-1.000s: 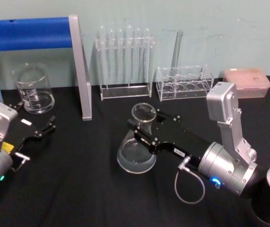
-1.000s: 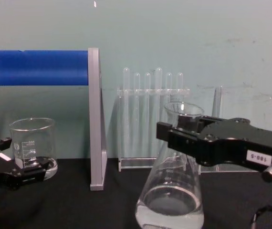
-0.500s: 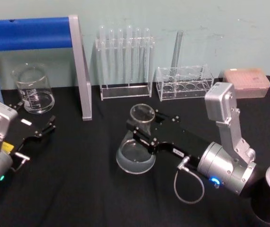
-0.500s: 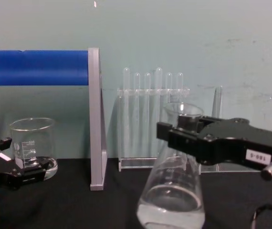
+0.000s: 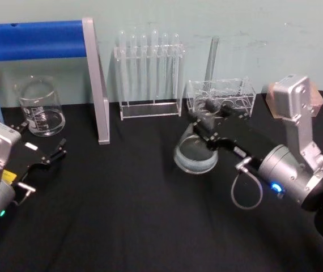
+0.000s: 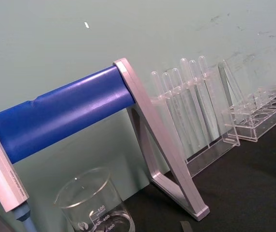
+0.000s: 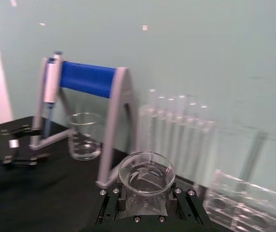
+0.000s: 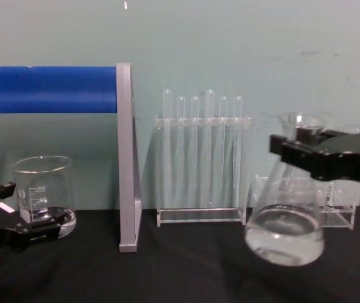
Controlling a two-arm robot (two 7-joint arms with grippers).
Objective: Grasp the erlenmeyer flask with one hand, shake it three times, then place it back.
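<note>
Right end effector [image 8: 295,149] clamps the raised erlenmeyer flask [image 8: 285,230] by its neck.

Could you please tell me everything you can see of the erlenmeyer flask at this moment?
The erlenmeyer flask is clear glass, with a wide base tapering to a narrow neck and a flared rim. A little clear liquid appears to be pooled at its bottom. The right tool is shut on the neck and holds the flask tilted, lifted above the black table, in front of the low clear rack. Nothing else touches it.
</note>
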